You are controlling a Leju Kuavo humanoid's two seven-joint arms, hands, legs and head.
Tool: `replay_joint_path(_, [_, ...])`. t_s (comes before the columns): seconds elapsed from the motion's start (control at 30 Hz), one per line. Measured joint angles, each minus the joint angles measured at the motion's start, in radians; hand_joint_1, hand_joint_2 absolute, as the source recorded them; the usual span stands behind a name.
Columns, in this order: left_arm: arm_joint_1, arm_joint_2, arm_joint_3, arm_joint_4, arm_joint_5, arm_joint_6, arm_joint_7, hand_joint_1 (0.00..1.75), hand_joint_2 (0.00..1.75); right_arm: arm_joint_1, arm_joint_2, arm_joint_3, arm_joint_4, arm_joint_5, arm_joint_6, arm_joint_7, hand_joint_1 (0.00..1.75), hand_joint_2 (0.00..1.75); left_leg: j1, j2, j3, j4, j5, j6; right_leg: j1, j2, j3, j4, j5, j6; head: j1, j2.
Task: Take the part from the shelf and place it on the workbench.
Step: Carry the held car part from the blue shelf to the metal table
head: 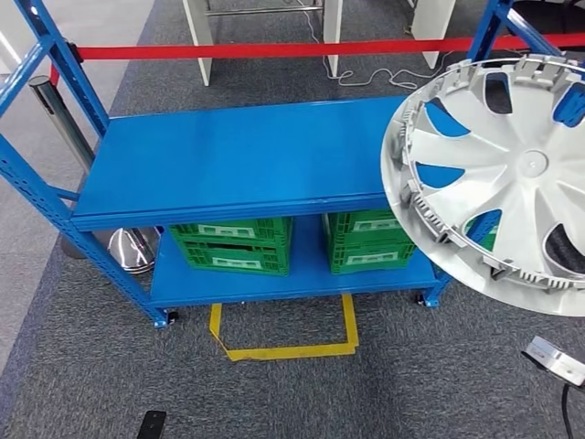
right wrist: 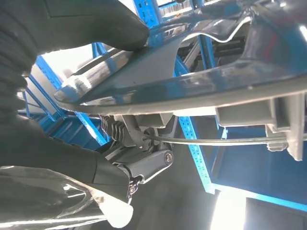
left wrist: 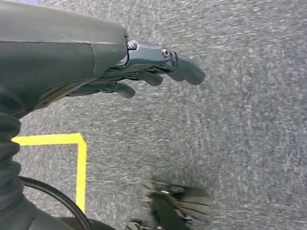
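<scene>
No writing can be read on the white labels of the green crates (head: 231,243) on the blue shelf's (head: 241,155) lower level. The silver wheel cover (head: 507,178) is held up at the shelf's right end, its ribbed back facing the head camera, tilted. The right hand (right wrist: 141,165) grips its rim. The left hand (left wrist: 152,72) hangs over grey carpet, fingers loosely extended, holding nothing.

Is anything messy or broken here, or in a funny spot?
Nothing looks broken or spilled. The big silver wheel cover is tilted in the air beside the blue shelf, but that's because the right hand holds it. The green crates sit neatly on the lower level.
</scene>
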Motion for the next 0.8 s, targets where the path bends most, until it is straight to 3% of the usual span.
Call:
replay_joint_path(0.03, [-0.001, 0.0, 0.0, 0.0, 0.0, 0.0, 0.0, 0.0, 1.75, 0.0, 0.0, 0.0, -0.001, 0.0, 0.0, 0.0, 1.75, 1.75, 0.004, 0.0, -0.006, 0.059, -0.031, -0.004, 0.001, 0.0, -0.015, 0.002, 0.012, 0.0, -0.001, 0.0])
replay_joint_path(0.07, [-0.001, 0.0, 0.0, 0.0, 0.0, 0.0, 0.0, 0.0, 1.75, 0.001, 0.0, 0.0, -0.001, 0.0, 0.0, 0.0, 1.75, 1.75, 0.007, 0.0, -0.003, 0.098, -0.037, -0.007, 0.002, 0.0, -0.032, 0.005, 0.023, 0.001, -0.001, 0.0])
replay_joint_path(0.1, [-0.001, 0.0, 0.0, 0.0, 0.0, 0.0, 0.0, 0.0, 1.75, 0.001, 0.0, 0.0, -0.001, 0.0, 0.0, 0.0, 1.75, 1.75, 0.01, 0.0, 0.014, 0.104, -0.022, -0.007, 0.002, 0.0, -0.048, 0.008, 0.033, 0.002, -0.001, 0.0])
replay_joint_path(0.17, [-0.002, 0.0, 0.0, 0.0, 0.0, 0.0, 0.0, 0.0, 1.75, 0.001, 0.0, -0.001, -0.002, 0.0, 0.0, 0.0, 1.75, 1.75, 0.011, 0.0, 0.09, 0.022, 0.03, -0.001, 0.004, 0.0, -0.078, 0.012, 0.053, 0.005, -0.001, 0.0])
replay_joint_path(0.23, [-0.004, 0.0, 0.0, 0.0, 0.0, 0.0, 0.0, 0.0, 1.75, 0.001, 0.0, -0.001, -0.004, 0.0, 0.0, 0.0, 1.75, 1.75, 0.008, -0.001, 0.196, -0.131, 0.035, 0.012, 0.006, 0.0, -0.097, 0.015, 0.073, 0.013, -0.001, 0.0])
replay_joint_path(0.27, [-0.005, 0.0, 0.0, 0.0, 0.0, 0.0, 0.0, 0.0, 1.75, 0.001, 0.0, -0.002, -0.004, 0.0, 0.0, 0.0, 1.75, 1.75, 0.004, -0.002, 0.23, -0.187, 0.028, 0.017, 0.005, 0.0, -0.102, 0.013, 0.083, 0.019, 0.0, 0.0])
replay_joint_path(0.3, [-0.006, 0.0, 0.0, 0.0, 0.0, 0.0, 0.0, 0.0, 1.75, 0.0, 0.0, -0.002, -0.005, 0.0, 0.0, 0.0, 1.75, 1.75, -0.001, -0.002, 0.246, -0.221, 0.022, 0.022, 0.002, -0.001, -0.105, 0.011, 0.095, 0.026, 0.0, 0.0])
replay_joint_path(0.37, [-0.006, 0.0, -0.001, 0.0, 0.0, 0.0, 0.0, 0.0, 1.75, 0.002, 0.0, -0.001, -0.005, 0.0, 0.0, 0.0, 1.75, 1.75, -0.006, 0.001, 0.235, -0.236, 0.043, 0.033, -0.004, -0.001, -0.112, 0.003, 0.11, 0.038, -0.001, 0.0])
replay_joint_path(0.4, [-0.005, 0.0, -0.001, 0.0, 0.0, 0.0, 0.0, 0.0, 1.75, 0.003, 0.0, -0.001, -0.005, 0.0, 0.0, 0.0, 1.75, 1.75, -0.006, 0.003, 0.225, -0.24, 0.058, 0.042, -0.006, 0.0, -0.12, 0.012, 0.094, 0.042, -0.002, 0.0])
replay_joint_path(0.43, [-0.005, 0.0, -0.001, 0.0, 0.0, 0.0, 0.0, 0.0, 1.75, 0.004, 0.0, -0.001, -0.005, 0.0, 0.0, 0.0, 1.75, 1.75, -0.005, 0.005, 0.211, -0.244, 0.073, 0.05, -0.006, 0.002, -0.134, 0.038, 0.057, 0.044, -0.001, 0.0])
replay_joint_path(0.5, [-0.005, 0.0, -0.001, 0.0, 0.0, 0.0, 0.0, 0.0, 1.75, 0.005, 0.0, -0.001, -0.005, 0.0, 0.0, -0.001, 1.75, 1.75, -0.005, 0.008, 0.177, -0.244, 0.101, 0.061, -0.007, 0.003, -0.165, 0.153, -0.052, 0.048, 0.001, 0.0])
replay_joint_path(0.53, [-0.005, 0.0, -0.001, 0.0, 0.0, 0.0, 0.0, 0.0, 1.75, 0.005, 0.0, -0.001, -0.005, 0.0, 0.0, -0.001, 1.75, 1.75, -0.006, 0.009, 0.159, -0.243, 0.114, 0.062, -0.007, 0.004, -0.176, 0.221, -0.089, 0.051, 0.002, 0.0])
replay_joint_path(0.57, [-0.005, 0.0, -0.001, 0.0, 0.0, 0.0, 0.0, 0.0, 1.75, 0.005, 0.0, -0.001, -0.005, 0.0, 0.0, -0.001, 1.75, 1.75, -0.007, 0.009, 0.141, -0.241, 0.127, 0.062, -0.007, 0.004, -0.178, 0.274, -0.1, 0.053, 0.002, 0.0])
replay_joint_path(0.6, [-0.005, 0.0, -0.001, 0.0, 0.0, 0.0, 0.0, 0.0, 1.75, 0.005, 0.0, -0.001, -0.005, 0.0, 0.0, -0.001, 1.75, 1.75, -0.007, 0.009, 0.123, -0.238, 0.14, 0.061, -0.007, 0.004, -0.166, 0.298, -0.086, 0.054, 0.002, 0.0])
replay_joint_path(0.63, [-0.005, 0.0, -0.001, 0.0, 0.0, 0.0, 0.0, 0.0, 1.75, 0.005, 0.0, -0.001, -0.005, 0.0, 0.0, -0.001, 1.75, 1.75, -0.007, 0.01, 0.104, -0.235, 0.151, 0.06, -0.007, 0.004, -0.138, 0.287, -0.058, 0.055, 0.002, 0.0])
replay_joint_path(0.67, [-0.005, -0.001, -0.001, 0.0, 0.0, 0.0, 0.0, 0.0, 1.75, 0.005, 0.0, -0.001, -0.005, 0.0, 0.0, -0.001, 1.75, 1.75, -0.007, 0.01, 0.086, -0.229, 0.162, 0.057, -0.007, 0.003, -0.093, 0.242, -0.03, 0.055, 0.002, 0.0])
replay_joint_path(0.7, [-0.006, -0.001, -0.001, 0.0, 0.0, 0.0, 0.0, 0.0, 1.75, 0.003, 0.0, -0.001, -0.005, 0.0, 0.0, -0.001, 1.75, 1.75, -0.008, 0.009, 0.069, -0.222, 0.172, 0.054, -0.006, 0.003, -0.03, 0.167, -0.021, 0.054, 0.002, 0.0])
replay_joint_path(0.77, [-0.006, -0.001, -0.001, 0.0, 0.0, 0.0, 0.0, 0.0, 1.75, 0.001, 0.0, -0.001, -0.006, 0.0, 0.0, -0.001, 1.75, 1.75, -0.01, 0.008, 0.046, -0.203, 0.188, 0.046, -0.003, 0.002, 0.08, 0.016, -0.047, 0.049, 0.002, 0.0])
replay_joint_path(0.8, [-0.006, -0.001, -0.001, 0.0, 0.0, 0.0, 0.0, 0.0, 1.75, 0.001, 0.0, -0.001, -0.007, 0.0, 0.0, -0.001, 1.75, 1.75, -0.011, 0.007, 0.039, -0.197, 0.196, 0.042, -0.001, 0.002, 0.105, -0.025, -0.063, 0.045, 0.002, 0.0])
